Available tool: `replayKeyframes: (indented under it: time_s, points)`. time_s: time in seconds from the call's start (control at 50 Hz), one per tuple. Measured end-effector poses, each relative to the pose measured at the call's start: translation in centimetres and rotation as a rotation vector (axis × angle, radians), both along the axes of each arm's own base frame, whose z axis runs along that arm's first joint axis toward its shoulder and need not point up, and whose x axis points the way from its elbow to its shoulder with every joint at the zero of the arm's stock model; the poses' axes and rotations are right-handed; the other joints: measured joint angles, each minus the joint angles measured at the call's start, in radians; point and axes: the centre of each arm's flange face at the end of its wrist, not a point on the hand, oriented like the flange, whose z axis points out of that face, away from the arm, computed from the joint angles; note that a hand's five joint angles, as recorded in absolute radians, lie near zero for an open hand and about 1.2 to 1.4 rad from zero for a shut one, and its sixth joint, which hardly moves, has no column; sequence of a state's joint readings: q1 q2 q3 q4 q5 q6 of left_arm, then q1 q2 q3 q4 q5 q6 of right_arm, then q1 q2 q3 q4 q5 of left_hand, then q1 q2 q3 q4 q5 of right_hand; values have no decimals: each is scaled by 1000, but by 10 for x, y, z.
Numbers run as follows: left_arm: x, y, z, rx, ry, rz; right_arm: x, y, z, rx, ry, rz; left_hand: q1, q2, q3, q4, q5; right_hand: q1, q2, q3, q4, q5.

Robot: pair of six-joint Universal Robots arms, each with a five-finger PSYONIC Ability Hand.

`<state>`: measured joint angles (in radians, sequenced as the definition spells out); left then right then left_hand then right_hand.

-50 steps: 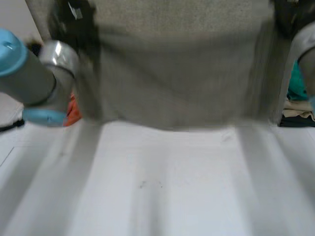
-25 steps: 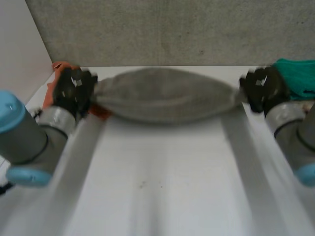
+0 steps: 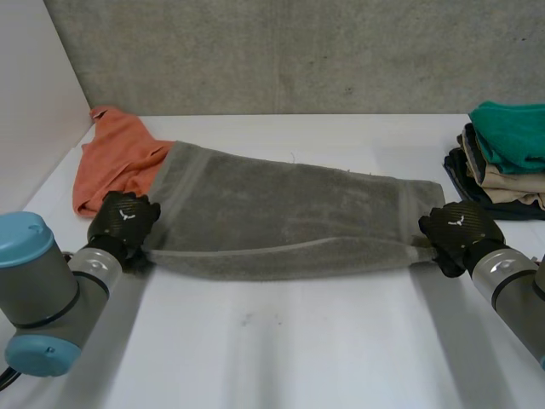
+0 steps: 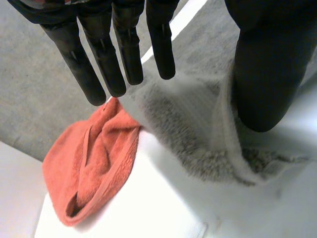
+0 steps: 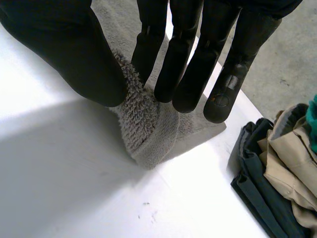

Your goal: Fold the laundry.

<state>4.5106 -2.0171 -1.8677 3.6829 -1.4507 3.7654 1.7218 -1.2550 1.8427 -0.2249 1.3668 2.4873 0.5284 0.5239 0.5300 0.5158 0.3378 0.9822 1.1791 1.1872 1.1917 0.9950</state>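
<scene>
Bright, even light; the white table (image 4: pixel 163 203) glares in the wrist views; soft shadow under the grey terry towel (image 3: pixel 281 213).

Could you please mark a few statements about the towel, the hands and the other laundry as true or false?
1. The towel lies on the table with the left hand at one end and the right hand at the other. True.
2. The orange cloth lies on top of the towel. False: it lies on the table at the towel's left-hand end, not on top of it.
3. The right hand pinches an end of the towel between thumb and fingers. True.
4. The stack near the right hand has a red garment on top. False: the top garment is teal.
</scene>
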Motion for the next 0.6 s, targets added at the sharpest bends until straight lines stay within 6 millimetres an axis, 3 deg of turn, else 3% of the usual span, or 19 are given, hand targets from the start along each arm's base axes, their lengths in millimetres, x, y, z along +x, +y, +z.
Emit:
replayKeyframes:
  time_s: [0.24,0.26,0.32,0.34,0.36,0.56,0.6]
  points:
    - [10,0,-5,32,-6,31,-4,-1,-2,6,-11,-5,18,18,17,21,25,0,0,0,0,0]
    - [9,2,-3,35,-7,29,-4,-1,-2,7,-13,-3,193,182,177,178,181,0,0,0,0,0]
    - [9,5,-1,38,-8,27,-3,0,-2,10,-13,-1,335,287,280,297,296,0,0,0,0,0]
    - [9,10,5,43,-11,24,-3,1,-2,11,-12,2,635,594,574,594,589,0,0,0,0,0]
    - [9,11,7,44,-12,23,-3,1,-1,11,-10,3,640,641,628,650,632,0,0,0,0,0]
    - [15,56,37,154,-121,-14,-13,18,25,56,106,34,640,672,661,682,637,0,0,0,0,0]
    - [20,85,41,252,-244,-63,-26,31,31,136,218,56,640,672,661,682,637,0,0,0,0,0]
